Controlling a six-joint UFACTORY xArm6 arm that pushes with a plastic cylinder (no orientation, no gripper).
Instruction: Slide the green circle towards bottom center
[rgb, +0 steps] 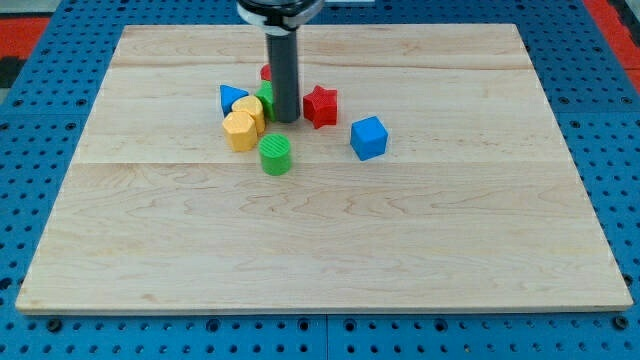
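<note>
Green circle (276, 155) sits on the wooden board (320, 250), just toward the view's bottom and a shade left of my tip (286, 120) — near it, not touching as far as I can see. Going left to right from there: a blue triangle (232, 98) lies to the view's upper left of the circle, then two yellow blocks (242, 126) pressed together just beside the circle's upper left. A second green block (265, 100) shows at the rod's left edge, mostly hidden, so I can't make out its shape. A sliver of red (266, 72) peeks out behind the rod. Right of my tip comes a red star (320, 106), then a blue cube (368, 138) — apart from the circle. There's no claw on this rig, only the rod.
</note>
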